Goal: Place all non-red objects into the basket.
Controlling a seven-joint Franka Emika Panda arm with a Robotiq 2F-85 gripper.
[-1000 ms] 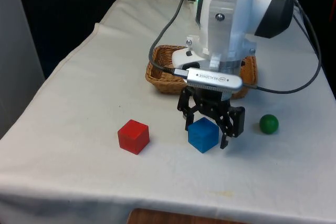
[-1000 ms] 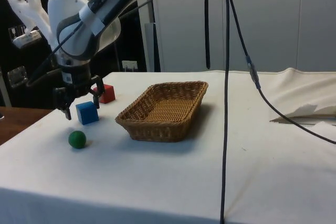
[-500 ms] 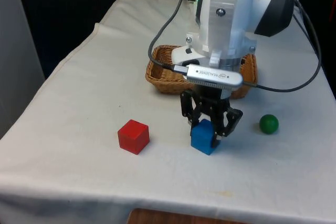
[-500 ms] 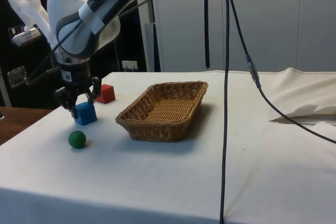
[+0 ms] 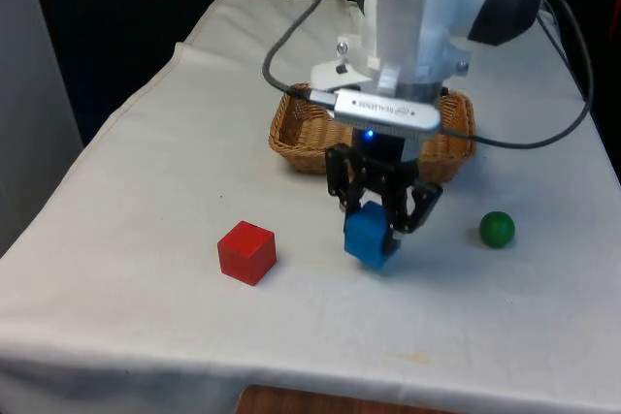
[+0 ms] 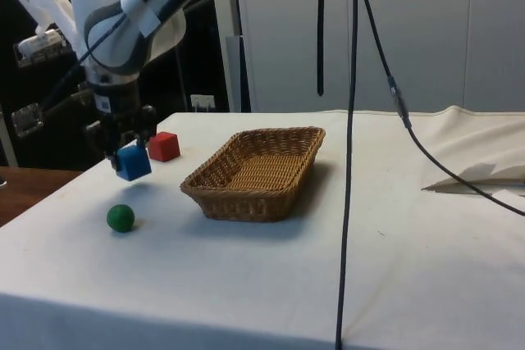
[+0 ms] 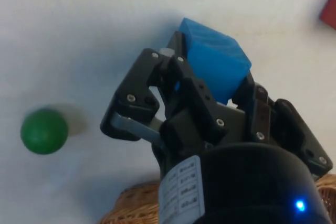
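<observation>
1. The table under its white cloth carries everything here; the cloth bears no print that I can read.
2. The brown woven wicker basket is oblong with an open top and sloping walls. In the front view it sits at about 12 o'clock from my fingers; I read no label on it.
3. My black two-finger gripper is clamped on the bright blue cube, one finger on each of two opposite faces. There is small writing on my gripper body in the wrist view, but I cannot read it.
4. That blue cube is plain, unmarked and slightly tilted in my grip. The side view shows it clear of the cloth, near the basket.
5. The red cube rests on the cloth at roughly 9 o'clock from the blue one in the front view, apart from it, faces unmarked.
6. The small green ball lies on the cloth at about 3 o'clock from my gripper in the front view, smooth and unlabelled.
</observation>
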